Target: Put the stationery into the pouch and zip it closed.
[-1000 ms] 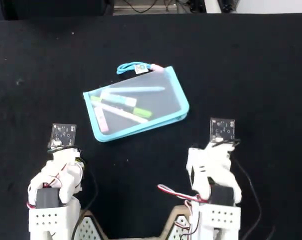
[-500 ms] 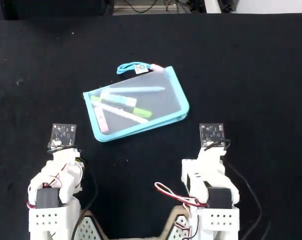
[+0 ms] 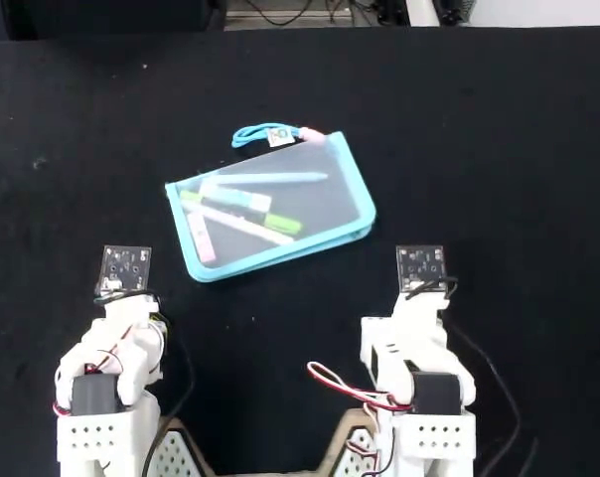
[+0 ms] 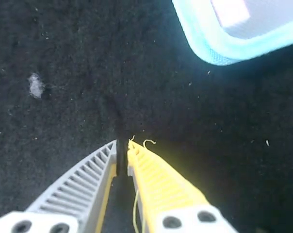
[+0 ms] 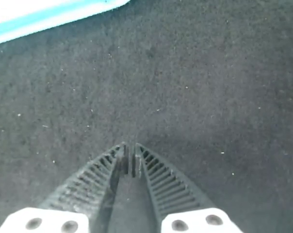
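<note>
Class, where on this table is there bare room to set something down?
The table is bare on both sides of the pouch and beyond it. Tightest is the strip between the pouch and the left gripper.

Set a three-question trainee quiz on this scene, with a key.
1. True or false: the stationery lies inside the pouch.
2. The left end effector is: A) open wide, B) shut on a pen, C) shut and empty.
3. What colour is the pouch's border?
Key: 1 true; 2 C; 3 light blue.
</note>
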